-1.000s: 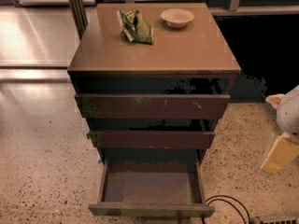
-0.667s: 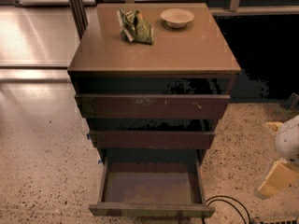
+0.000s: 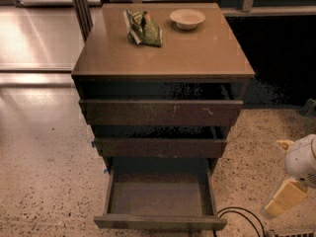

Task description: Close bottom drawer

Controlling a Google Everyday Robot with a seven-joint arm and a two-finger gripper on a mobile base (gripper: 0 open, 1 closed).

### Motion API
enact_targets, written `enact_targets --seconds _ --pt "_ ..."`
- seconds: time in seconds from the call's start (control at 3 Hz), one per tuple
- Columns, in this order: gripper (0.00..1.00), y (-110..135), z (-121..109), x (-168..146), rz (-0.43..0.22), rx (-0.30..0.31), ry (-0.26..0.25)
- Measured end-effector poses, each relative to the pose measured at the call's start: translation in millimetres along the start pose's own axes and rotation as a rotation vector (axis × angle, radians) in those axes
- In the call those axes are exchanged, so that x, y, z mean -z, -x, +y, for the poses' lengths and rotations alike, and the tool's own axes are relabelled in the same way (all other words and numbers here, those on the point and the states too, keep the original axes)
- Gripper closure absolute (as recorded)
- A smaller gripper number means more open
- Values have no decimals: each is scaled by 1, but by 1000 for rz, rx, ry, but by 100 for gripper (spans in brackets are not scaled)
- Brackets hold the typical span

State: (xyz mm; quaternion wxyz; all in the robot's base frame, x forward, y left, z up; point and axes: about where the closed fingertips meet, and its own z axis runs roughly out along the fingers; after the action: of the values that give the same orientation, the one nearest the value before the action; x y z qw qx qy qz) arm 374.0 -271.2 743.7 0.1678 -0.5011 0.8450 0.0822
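Observation:
The bottom drawer (image 3: 160,197) of the brown cabinet (image 3: 163,58) is pulled far out. Its shallow box shows a bare greyish-brown floor, and its dark front edge (image 3: 160,223) lies near the lower edge of the view. The middle drawer (image 3: 160,147) and the top drawer with pale scratches (image 3: 162,112) stick out a little. My gripper (image 3: 289,186), white with yellowish fingers, is at the lower right, to the right of the open drawer and apart from it.
A green snack bag (image 3: 143,27) and a pale bowl (image 3: 187,19) lie on the cabinet top. A black cable (image 3: 242,215) loops on the speckled floor by the drawer's right front corner. Shiny metal panels are at the upper left.
My gripper has moved downward at the right edge of the view. The drawers have not moved.

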Motion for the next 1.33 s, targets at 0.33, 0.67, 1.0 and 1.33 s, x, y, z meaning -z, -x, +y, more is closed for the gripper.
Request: enact_targets --seconds 0.33,0.67,1.0,1.33 --pt "0 6 25 -57 -70 -30 75" --pt "0 14 54 -115 -77 -13 129" --pt "0 7 91 -163 -30 -4 163" --pt "0 5 92 -174 -29 -3 178"
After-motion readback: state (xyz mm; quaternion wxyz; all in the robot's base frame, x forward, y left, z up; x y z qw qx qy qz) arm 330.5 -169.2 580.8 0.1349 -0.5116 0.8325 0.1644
